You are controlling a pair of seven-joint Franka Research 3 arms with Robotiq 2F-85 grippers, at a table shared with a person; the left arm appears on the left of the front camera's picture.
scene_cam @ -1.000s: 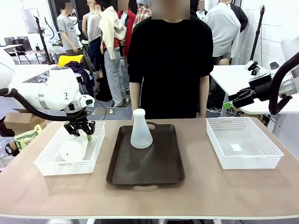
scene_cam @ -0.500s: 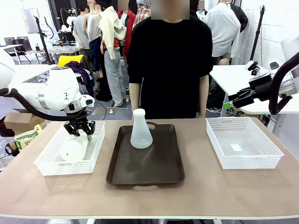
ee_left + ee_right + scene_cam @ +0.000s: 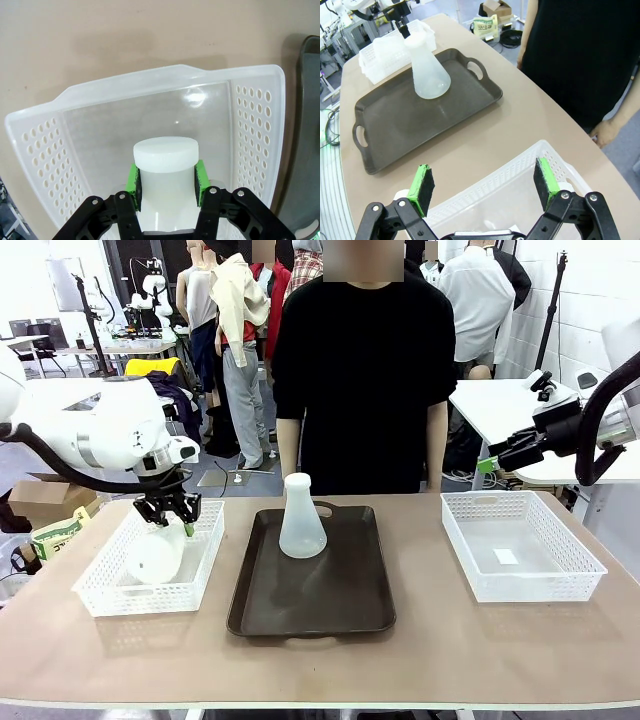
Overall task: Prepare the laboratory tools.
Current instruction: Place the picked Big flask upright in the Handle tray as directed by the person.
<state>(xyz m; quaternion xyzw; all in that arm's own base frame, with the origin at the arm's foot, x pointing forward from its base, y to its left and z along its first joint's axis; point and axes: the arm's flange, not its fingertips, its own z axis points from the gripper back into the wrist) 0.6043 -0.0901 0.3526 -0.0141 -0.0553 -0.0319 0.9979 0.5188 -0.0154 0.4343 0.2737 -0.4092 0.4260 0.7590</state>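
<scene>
Standing on the table (image 3: 420,660) is a dark brown tray (image 3: 330,615) with a handle at each end, and everything else can be placed from it. Bare table runs along the tray's near edge to the table's front edge, and strips of bare table separate the tray from each of the two white lattice baskets. One basket (image 3: 110,595) sits just beside the tray on the robot's left, the other basket (image 3: 570,575) lies well apart from the tray on the robot's right, near the table's right edge.

Two frosted conical flasks are in sight. One flask (image 3: 301,520) stands upright on the tray's far half, close to the far handle, with the near half of the tray bare. The second flask (image 3: 156,556) is inside the basket left of the tray, tilted, its wide base low in the basket and its neck raised.

The left hand (image 3: 172,515) is above that basket, its green pads (image 3: 133,178) clamped on either side of the second flask's neck just under the round rim, as the left wrist view shows. The basket to the right of the tray holds no flask; a small pale patch shows on its floor.

The right hand (image 3: 485,189) hangs above the right basket's far side with its fingers (image 3: 546,181) spread wide and nothing between them. A person in a black shirt (image 3: 365,380) stands beyond the tray's far edge.
</scene>
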